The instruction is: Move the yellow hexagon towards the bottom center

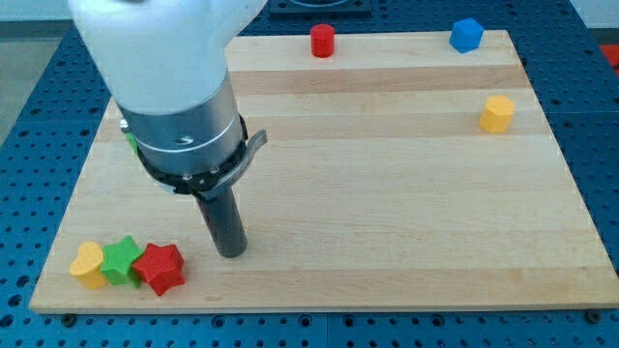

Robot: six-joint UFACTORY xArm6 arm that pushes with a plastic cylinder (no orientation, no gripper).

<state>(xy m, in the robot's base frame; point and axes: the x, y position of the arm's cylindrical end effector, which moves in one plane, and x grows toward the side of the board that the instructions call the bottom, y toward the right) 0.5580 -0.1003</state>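
The yellow hexagon (497, 113) sits near the view's right edge of the wooden board (387, 193), in its upper part. My tip (230, 253) rests on the board at the lower left, far from the hexagon, just right of and slightly above a red star (160, 268). The arm's grey and white body hangs over the upper left of the board.
A green star (122, 259) and a yellow heart (88, 265) lie in a row with the red star at the bottom left. A red cylinder (322, 41) stands at the top centre, a blue block (466, 35) at the top right. A green block (129, 141) is mostly hidden behind the arm.
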